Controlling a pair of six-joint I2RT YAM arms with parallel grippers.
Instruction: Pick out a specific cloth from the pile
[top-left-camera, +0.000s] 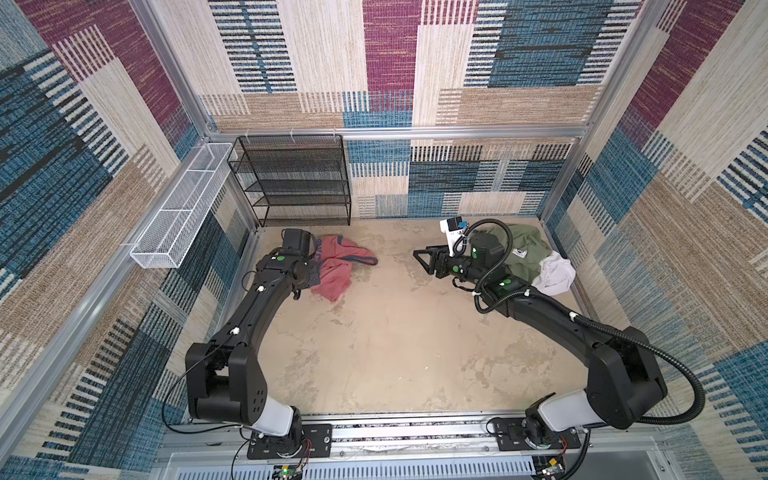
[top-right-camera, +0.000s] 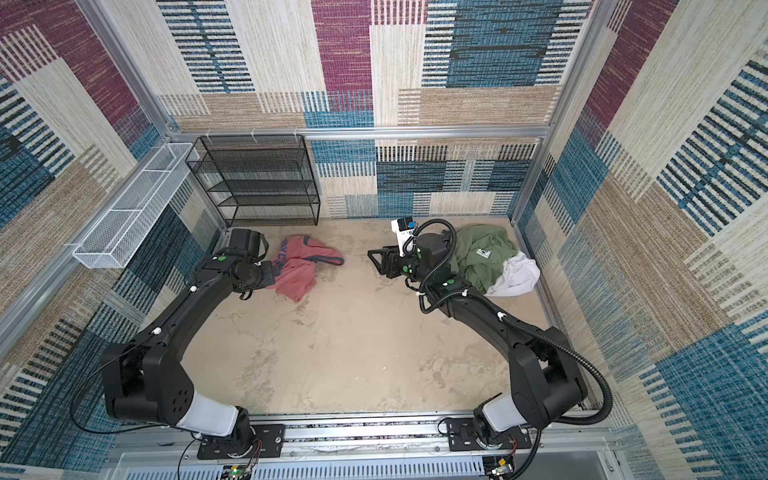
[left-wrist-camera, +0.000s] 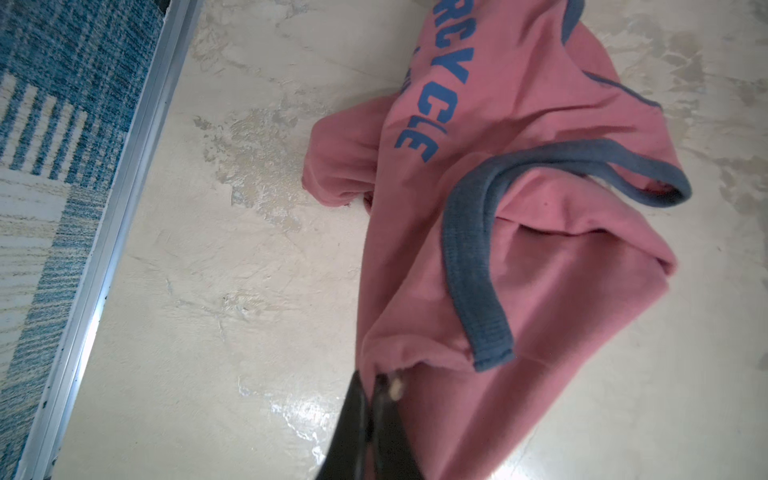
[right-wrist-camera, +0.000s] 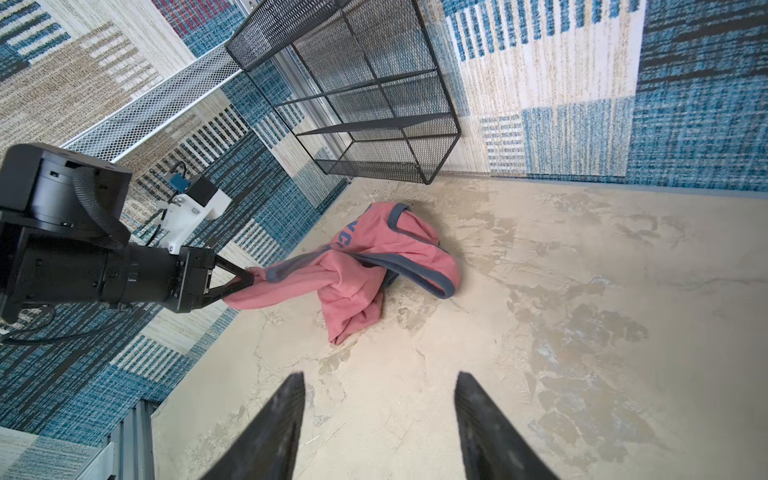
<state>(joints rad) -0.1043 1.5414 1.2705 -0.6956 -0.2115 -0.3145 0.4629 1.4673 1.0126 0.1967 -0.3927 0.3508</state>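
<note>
Bench centre open between cloth and pile: free passage. Black rack stands at back left; white basket juts from left wall.

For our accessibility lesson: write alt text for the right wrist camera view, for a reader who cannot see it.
The left pincer is shut on one end of the salmon-red cloth, holding it raised while the rest lies crumpled on the beige table. A black mesh rack stands behind; the right pincer, open and empty, frames the foreground.
</note>
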